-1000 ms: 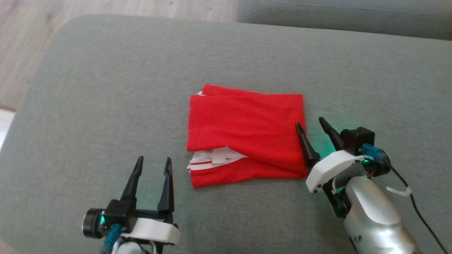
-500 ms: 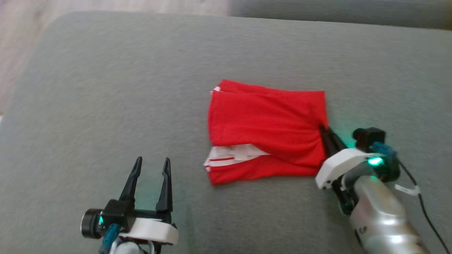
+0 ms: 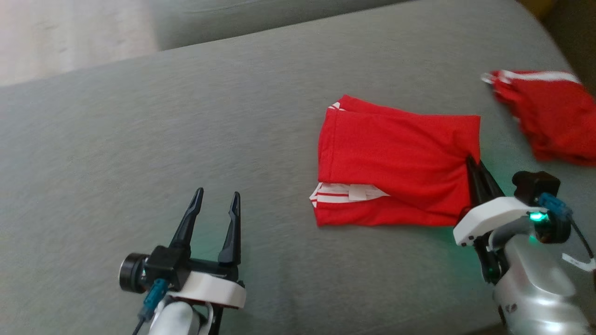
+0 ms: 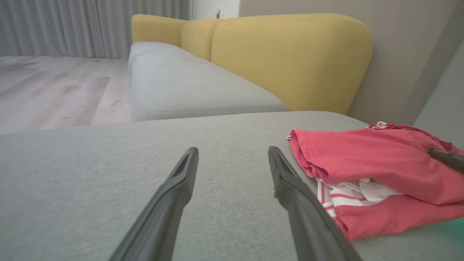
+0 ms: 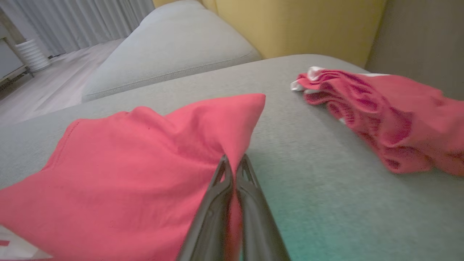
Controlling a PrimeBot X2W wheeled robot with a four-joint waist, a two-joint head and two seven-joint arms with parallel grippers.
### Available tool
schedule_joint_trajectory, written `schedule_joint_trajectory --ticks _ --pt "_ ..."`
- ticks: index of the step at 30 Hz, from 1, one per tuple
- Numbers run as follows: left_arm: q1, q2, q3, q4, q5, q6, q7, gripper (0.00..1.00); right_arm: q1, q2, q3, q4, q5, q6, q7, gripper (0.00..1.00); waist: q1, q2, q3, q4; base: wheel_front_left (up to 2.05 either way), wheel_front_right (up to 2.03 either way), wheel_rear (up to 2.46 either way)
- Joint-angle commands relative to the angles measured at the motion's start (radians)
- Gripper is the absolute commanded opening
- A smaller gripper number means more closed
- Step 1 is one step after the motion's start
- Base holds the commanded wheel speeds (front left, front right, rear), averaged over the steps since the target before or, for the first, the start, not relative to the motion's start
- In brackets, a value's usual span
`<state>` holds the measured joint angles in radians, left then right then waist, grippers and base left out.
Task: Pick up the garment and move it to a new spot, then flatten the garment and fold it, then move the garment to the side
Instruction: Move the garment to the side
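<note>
Right gripper: the two dark fingers are pressed together and pinch a fold of red cloth between them.
Grip place: on the right short edge of the garment, about the middle of this edge; the cloth rises in a small peak at the fingertips.
Garment position: it lies folded on the grey seat cushion, directly to the left of the right gripper, and touches it.
Garment long axis: it runs sideways, from the right gripper toward the side of the left gripper.
Garment far end: the white sleeve part with red stripes looks out from between the layers at the near corner, on the end away from the right gripper.
Other red piece: bunched, with white stripes, farther away and to the right of the right gripper, well apart from the garment.
Left gripper: far to the left, fingers spread wide with nothing between them; it is apart from the garment.
Yellow backrest: behind the cushions, beyond both grippers.
</note>
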<state>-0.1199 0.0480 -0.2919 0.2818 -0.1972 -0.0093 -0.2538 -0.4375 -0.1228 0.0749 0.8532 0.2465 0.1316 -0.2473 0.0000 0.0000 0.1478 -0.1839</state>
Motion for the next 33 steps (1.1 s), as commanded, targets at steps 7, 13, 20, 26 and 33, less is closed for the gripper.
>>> schedule_joint_trajectory --ticks 7,13,20,26,33 --pt "-0.058 0.002 0.006 -0.011 -0.020 -0.003 -0.008 1.00 -0.056 -0.041 0.028 -0.090 -0.021 -0.001 0.016 0.00 0.0000 0.0000 0.042 -0.133 0.00 0.00 0.00" --pt "-0.070 0.002 -0.003 0.008 -0.014 -0.008 -0.008 1.00 -0.203 -0.174 -0.024 -0.096 -0.097 -0.001 0.068 0.00 0.0000 0.0000 0.077 -0.114 0.00 0.00 0.00" --pt "-0.080 0.002 0.003 0.016 -0.011 -0.004 -0.008 1.00 -0.299 -0.335 -0.211 0.012 -0.228 -0.001 0.114 1.00 0.0000 0.0000 0.105 -0.045 0.00 0.00 0.00" --pt "-0.073 0.002 0.034 0.010 -0.004 0.014 -0.008 1.00 -0.325 -0.273 -0.293 0.000 -0.275 -0.001 0.017 1.00 0.0000 0.0000 0.104 -0.005 0.00 0.00 0.00" --pt "-0.058 0.002 0.129 -0.023 -0.003 0.051 -0.008 1.00 -0.255 -0.100 -0.248 -0.162 -0.248 -0.001 -0.014 1.00 0.0000 0.0000 0.077 0.053 0.00 0.00 0.00"
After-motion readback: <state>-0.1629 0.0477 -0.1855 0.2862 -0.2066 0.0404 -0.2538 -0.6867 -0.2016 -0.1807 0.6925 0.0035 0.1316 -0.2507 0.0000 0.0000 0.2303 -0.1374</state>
